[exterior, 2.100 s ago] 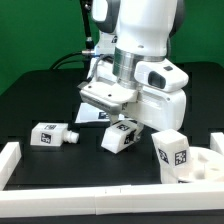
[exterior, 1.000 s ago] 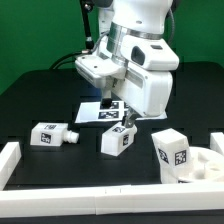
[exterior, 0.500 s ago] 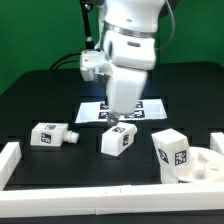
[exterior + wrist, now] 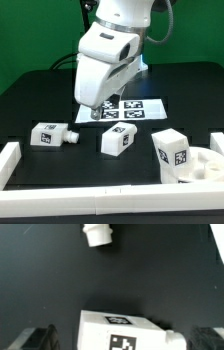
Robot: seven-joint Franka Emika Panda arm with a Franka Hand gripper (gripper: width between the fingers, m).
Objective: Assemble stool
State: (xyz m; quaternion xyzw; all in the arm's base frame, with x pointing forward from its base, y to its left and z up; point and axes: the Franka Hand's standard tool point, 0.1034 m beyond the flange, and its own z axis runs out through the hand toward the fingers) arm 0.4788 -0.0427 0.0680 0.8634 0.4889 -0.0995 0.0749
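Note:
Three white tagged stool legs show in the exterior view: one lying at the left (image 4: 50, 134), one in the middle (image 4: 118, 140), and one standing upright at the right (image 4: 172, 150). The round seat disc (image 4: 205, 166) lies at the exterior view's far right. My gripper (image 4: 97, 113) hangs above the table, behind and between the left and middle legs, touching neither. In the wrist view the gripper (image 4: 125, 339) is open, with its fingers (image 4: 40, 339) far apart; a leg (image 4: 120, 330) lies below between them. Another leg (image 4: 98, 234) lies farther off.
The marker board (image 4: 135, 108) lies flat behind the middle leg, partly under the arm. White border rails run along the front (image 4: 100, 200) and the left (image 4: 10, 162) of the black table.
The gripper rose off the middle leg and swung toward the exterior view's left while the wrist turned. The middle leg stays on the table. The other legs and the seat have not moved.

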